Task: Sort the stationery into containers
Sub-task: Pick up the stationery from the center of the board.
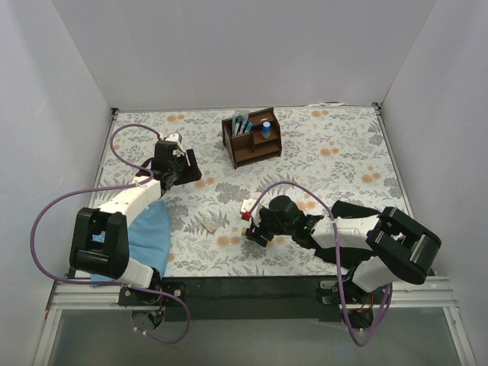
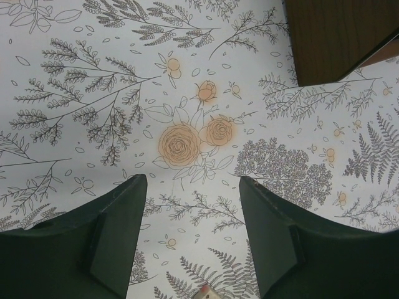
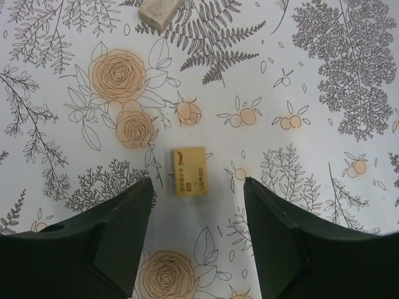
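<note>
Tan block lies beneath down-tilted right claw (fingers spread).

**Two-Tone Twins: White Shells, Black Joints**

And here's the left arm, with a white shell on the long link and chunky black joint housings at either end. The right arm matches it, white link and black blocks. A purple cable loops off the left one, and a second purple lead arcs over the right. Up close, the left fingers are matte greenish-black wedges with flat inner pads, and the right fingers look identical.
</note>
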You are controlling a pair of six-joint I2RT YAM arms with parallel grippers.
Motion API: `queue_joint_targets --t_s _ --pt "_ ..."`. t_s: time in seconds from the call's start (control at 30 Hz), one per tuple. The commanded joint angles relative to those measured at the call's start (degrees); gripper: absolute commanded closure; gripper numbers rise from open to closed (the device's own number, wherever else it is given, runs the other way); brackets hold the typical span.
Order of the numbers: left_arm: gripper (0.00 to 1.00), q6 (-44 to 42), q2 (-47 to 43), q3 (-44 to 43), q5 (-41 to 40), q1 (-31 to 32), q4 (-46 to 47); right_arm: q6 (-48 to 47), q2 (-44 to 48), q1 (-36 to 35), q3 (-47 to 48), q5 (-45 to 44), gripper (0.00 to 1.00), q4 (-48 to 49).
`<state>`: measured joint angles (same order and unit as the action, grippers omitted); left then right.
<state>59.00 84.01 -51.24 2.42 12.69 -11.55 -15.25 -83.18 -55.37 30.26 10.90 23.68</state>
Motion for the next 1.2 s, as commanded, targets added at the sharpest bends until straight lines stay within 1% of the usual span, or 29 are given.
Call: queue_joint_targets --t_s 0.0,0.13,0.27,0.3,0.47,0.57,0.63,0.67,0.73,0.8,0.87,0.9,0.97,1.0,1.07,1.1,1.13,1.17 --pt "0.39 0.15 -0.25 0.44 0.31 -0.38 0.92 -3.03 -1.02 -0.26 -0.64 1.5 0.33 2.25" --pt "0.39 0.41 0.02 0.35 0.57 -0.38 0.83 -3.3 -1.81 -0.35 -0.03 1.5 0.35 2.33" --pt "0.39 0.67 0.37 0.53 0.92 -0.47 0.92 -3.82 -2.87 -0.26 0.32 2.2 0.43 2.33" --pt "0.39 0.67 0.45 0.53 1.01 -0.47 0.92 -4.0 -3.13 -0.26 0.32 2.2 0.46 2.42" --pt "0.39 0.76 0.54 0.71 1.19 -0.38 0.92 -4.88 -4.45 -0.35 0.5 3.07 0.53 2.69" --pt "0.39 0.68 0.54 1.06 1.01 -0.47 0.92 -5.23 -5.15 -0.26 0.68 2.99 0.54 3.12" --pt "0.39 0.67 0.37 1.15 1.19 -0.47 1.0 -5.5 -5.42 -0.35 0.76 2.99 0.57 3.48" --pt "0.39 0.67 0.37 1.23 1.19 -0.47 0.92 -5.5 -5.68 -0.35 1.03 3.08 0.59 3.56" --pt "0.39 0.59 0.37 1.23 1.28 -0.38 0.92 -5.32 -5.51 -0.26 0.94 2.91 0.67 3.48" --pt "0.39 0.41 0.19 1.06 1.1 -0.38 0.92 -4.62 -3.67 -0.35 1.38 2.12 0.75 3.3" --pt "0.39 0.15 0.19 0.53 1.01 -0.47 0.65 -4.36 -0.78 0.0 2.6 0.19 0.8 0.67" --pt "0.39 0.06 0.28 0.1 1.19 -0.47 0.65 -3.4 -0.06 0.87 5.05 -0.26 0.85 -1.08" --pt "0.39 -0.12 0.63 -0.52 1.1 -0.47 0.65 -1.9 1.17 1.84 7.52 -1.74 0.91 -6.16" --pt "0.39 -0.12 1.07 -1.13 1.27 -0.38 0.65 -1.02 1.35 3.15 8.84 -2.8 0.99 -7.5" --pt "0.39 0.06 1.51 -1.58 1.54 -0.47 0.65 4.68 1.27 5.0 11.91 -5.08 0.99 -10.91" --pt "0.39 0.06 1.77 -1.93 1.63 -0.38 0.48 7.57 0.83 7.8 12.97 -5.53 0.99 -12.07" --pt "0.39 0.06 1.86 -2.45 1.89 -0.38 0.39 12.99 0.3 9.48 14.9 -5.8 0.99 -12.95" --pt "0.39 -0.03 1.86 -2.81 1.98 -0.38 0.13 14.87 -0.14 10.89 15.61 -6.49 0.99 -13.22"
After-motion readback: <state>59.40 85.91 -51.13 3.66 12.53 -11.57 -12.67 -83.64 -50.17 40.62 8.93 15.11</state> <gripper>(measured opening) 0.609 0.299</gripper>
